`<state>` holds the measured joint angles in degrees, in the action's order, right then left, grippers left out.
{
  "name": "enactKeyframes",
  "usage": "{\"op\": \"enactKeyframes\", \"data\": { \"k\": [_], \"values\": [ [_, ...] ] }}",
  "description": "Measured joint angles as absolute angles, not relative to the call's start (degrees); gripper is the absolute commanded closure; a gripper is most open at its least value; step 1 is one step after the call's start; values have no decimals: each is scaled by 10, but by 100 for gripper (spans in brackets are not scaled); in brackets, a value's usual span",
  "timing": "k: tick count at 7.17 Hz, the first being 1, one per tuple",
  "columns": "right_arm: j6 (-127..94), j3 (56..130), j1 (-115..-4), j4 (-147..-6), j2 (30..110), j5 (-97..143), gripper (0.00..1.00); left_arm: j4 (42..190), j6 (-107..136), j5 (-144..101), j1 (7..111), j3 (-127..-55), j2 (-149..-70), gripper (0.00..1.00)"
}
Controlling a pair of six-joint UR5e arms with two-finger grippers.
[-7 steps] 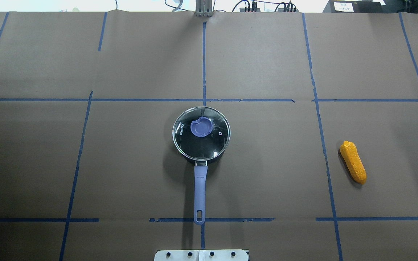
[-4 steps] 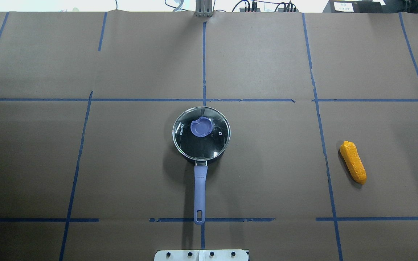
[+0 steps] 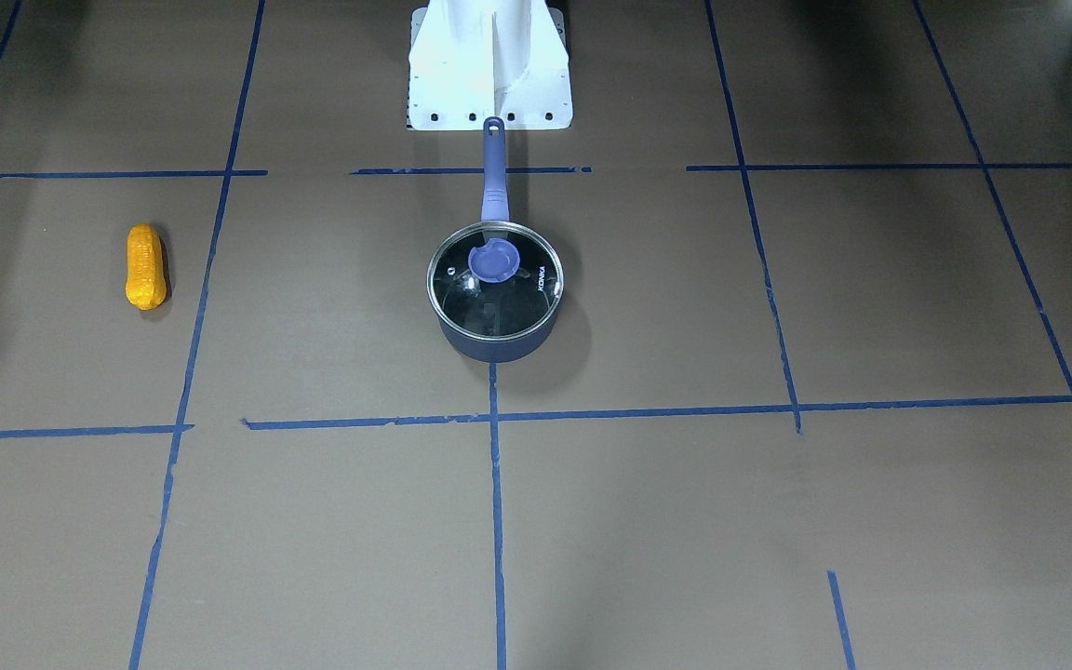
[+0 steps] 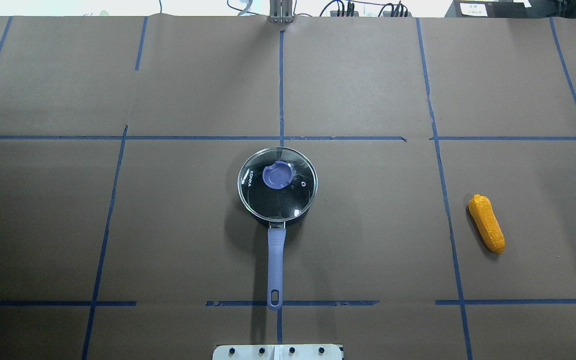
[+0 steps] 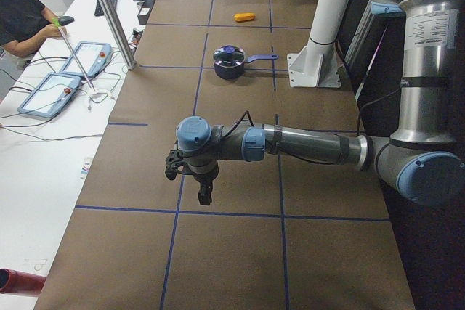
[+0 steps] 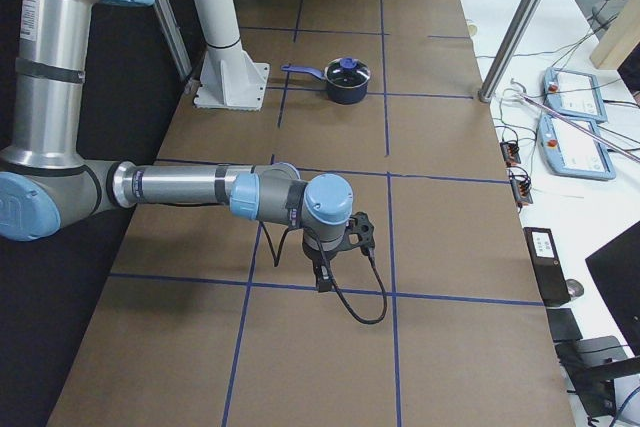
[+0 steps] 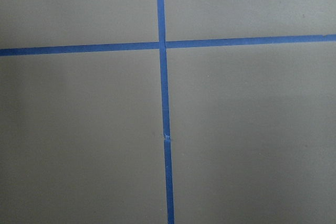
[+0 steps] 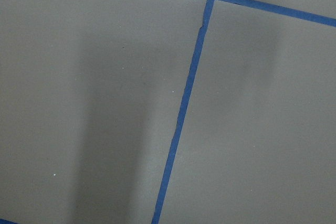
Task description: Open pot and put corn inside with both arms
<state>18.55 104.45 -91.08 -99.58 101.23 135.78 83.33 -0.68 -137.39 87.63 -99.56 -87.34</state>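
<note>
The left arm (image 5: 305, 147) is being shown as grey tubes joined by pale blue caps (image 5: 193, 132), a white label (image 5: 423, 30) being carried on its thick segment. The right arm (image 6: 180, 187) is being shown alike. Black cables (image 6: 355, 309) are being trailed from the black left gripper (image 5: 205, 197) and right gripper (image 6: 323, 284). A white pedestal (image 3: 489, 65) with dark bolts (image 3: 434, 118) is being seen at one edge of the table (image 3: 778, 521).

Brown table (image 4: 368, 90): pot (image 4: 276, 255), corn (image 4: 486, 223)

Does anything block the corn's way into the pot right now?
Yes: the glass lid sits closed on the pot, covering its opening. Between the corn and the pot, only taped paper shows.
</note>
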Motion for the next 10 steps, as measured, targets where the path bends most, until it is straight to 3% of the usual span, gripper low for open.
{"op": "enactKeyframes", "data": {
  "k": [10],
  "values": [
    [191,1041,-911,-995,1012,1366,0,840,-8,-1377,874,-1005,-873,0]
  ]
}}
